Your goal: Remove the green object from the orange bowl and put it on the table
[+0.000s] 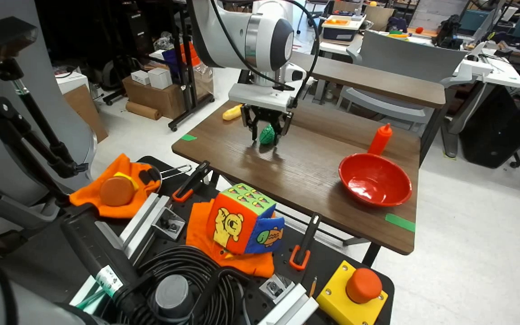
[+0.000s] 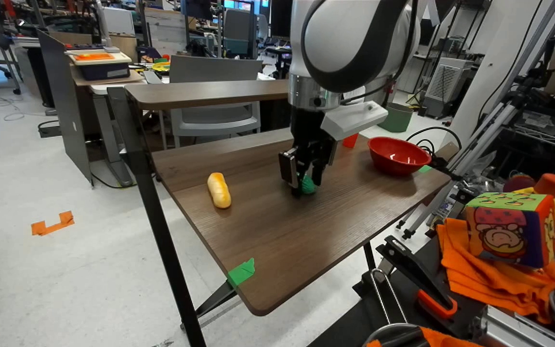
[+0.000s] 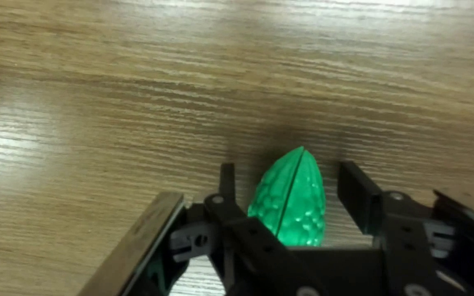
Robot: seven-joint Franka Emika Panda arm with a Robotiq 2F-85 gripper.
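The green object [image 1: 267, 134] is a small bumpy oval lump with a groove along it. It rests on the dark brown table [image 1: 305, 167], as it also shows in an exterior view [image 2: 308, 185]. My gripper [image 1: 265, 140] is low over the table, open, with a finger on each side of the green object. In the wrist view the green object [image 3: 292, 197] lies between the spread fingers [image 3: 285, 181], with a gap on both sides; its near end is hidden by the gripper. The orange bowl [image 1: 375, 180] stands at the far end of the table, with nothing visible inside; it also shows in an exterior view [image 2: 398, 156].
A yellow oblong object [image 2: 219, 191] lies on the table near the gripper. An upright red-orange bottle [image 1: 380, 140] stands beside the bowl. A black cart with a soft cube [image 1: 246, 221], clamps and cables adjoins the table's long edge. A raised shelf [image 1: 377, 83] runs along the opposite edge.
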